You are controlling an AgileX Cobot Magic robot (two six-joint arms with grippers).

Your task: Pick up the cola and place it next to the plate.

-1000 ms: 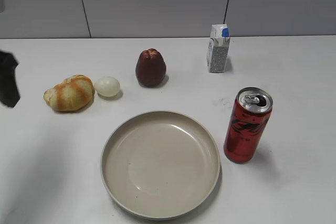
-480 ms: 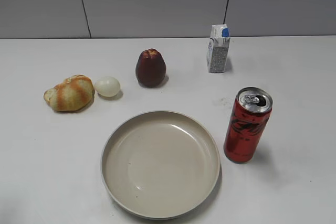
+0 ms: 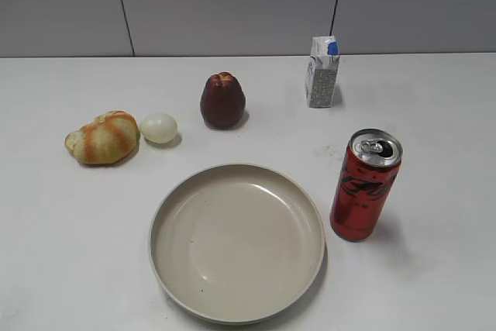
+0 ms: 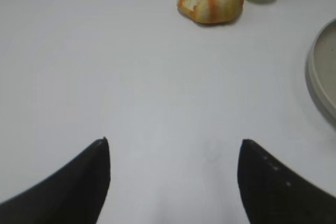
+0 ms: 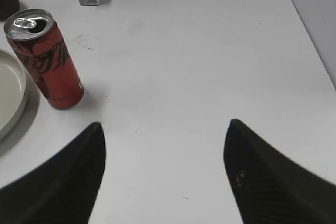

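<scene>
The cola (image 3: 364, 185), a tall red can with black script and a silver top, stands upright just right of the plate (image 3: 237, 242), a wide beige dish. In the right wrist view the cola (image 5: 46, 59) stands at the left beside the plate's rim (image 5: 14, 98). My right gripper (image 5: 164, 129) is open and empty over bare table, to the right of the can. My left gripper (image 4: 173, 148) is open and empty over bare table, left of the plate's rim (image 4: 321, 77). Neither gripper shows in the exterior view.
A white milk carton (image 3: 322, 71) stands at the back right. A dark red fruit (image 3: 222, 101), a white egg (image 3: 159, 127) and a bread roll (image 3: 102, 138) lie behind the plate. The table's right edge (image 5: 310, 30) shows in the right wrist view.
A dark arm part at the left edge of the exterior view one second ago has left that view. The cola and plate have not moved.
</scene>
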